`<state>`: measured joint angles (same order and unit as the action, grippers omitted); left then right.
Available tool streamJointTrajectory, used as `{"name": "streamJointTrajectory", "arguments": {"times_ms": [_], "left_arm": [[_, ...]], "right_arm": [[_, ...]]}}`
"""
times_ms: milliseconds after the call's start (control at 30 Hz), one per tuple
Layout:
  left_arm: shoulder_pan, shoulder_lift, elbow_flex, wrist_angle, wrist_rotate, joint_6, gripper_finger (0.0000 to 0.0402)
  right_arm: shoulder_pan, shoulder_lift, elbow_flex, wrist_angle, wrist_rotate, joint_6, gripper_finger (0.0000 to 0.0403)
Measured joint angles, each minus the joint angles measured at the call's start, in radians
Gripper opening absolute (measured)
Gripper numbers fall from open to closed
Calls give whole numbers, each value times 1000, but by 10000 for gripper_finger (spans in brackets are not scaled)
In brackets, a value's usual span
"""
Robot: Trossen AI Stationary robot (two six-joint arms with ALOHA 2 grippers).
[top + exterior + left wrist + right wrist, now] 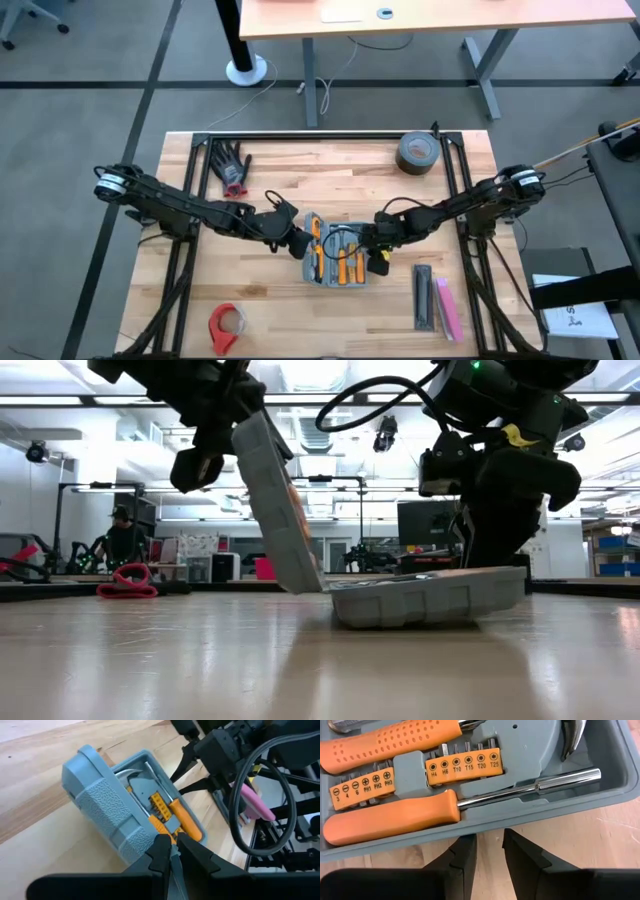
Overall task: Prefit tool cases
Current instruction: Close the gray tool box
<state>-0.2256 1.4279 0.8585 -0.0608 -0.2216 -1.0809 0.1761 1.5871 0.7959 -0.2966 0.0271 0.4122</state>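
A roll of grey duct tape (pixel 417 153) lies near the far right corner of the wooden table (pixel 300 165), and a pair of black and red gloves (pixel 231 166) lies toward the far left. A red tape roll (pixel 227 325) sits at the near left edge. At the near right, a narrow black bar (pixel 424 297) and a pink bar (pixel 447 307) lie side by side.

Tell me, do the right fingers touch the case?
Touching. The right wrist view shows the right gripper's fingertips against the case edge; the fingers stand part open.
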Motion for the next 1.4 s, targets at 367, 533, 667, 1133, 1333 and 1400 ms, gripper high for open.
{"name": "streamJointTrajectory", "arguments": {"times_ms": [367, 533, 667, 1133, 1333, 1400], "left_arm": [[0, 13, -2, 62, -4, 25, 29], [0, 13, -2, 71, -16, 28, 29], [0, 14, -3, 89, -24, 41, 29], [-7, 73, -5, 247, -20, 58, 36], [-11, 171, -2, 441, 57, 59, 102], [-11, 185, -2, 478, 75, 59, 131]], "right_arm": [[0, 18, 0, 4, 0, -3, 86], [0, 18, 0, 21, -1, -7, 84], [0, 18, 0, 46, 0, -10, 78], [-1, 18, 13, 53, 2, -18, 81], [-2, 18, 13, 52, 5, -14, 71], [-6, 18, 13, 47, 6, -10, 71]]}}
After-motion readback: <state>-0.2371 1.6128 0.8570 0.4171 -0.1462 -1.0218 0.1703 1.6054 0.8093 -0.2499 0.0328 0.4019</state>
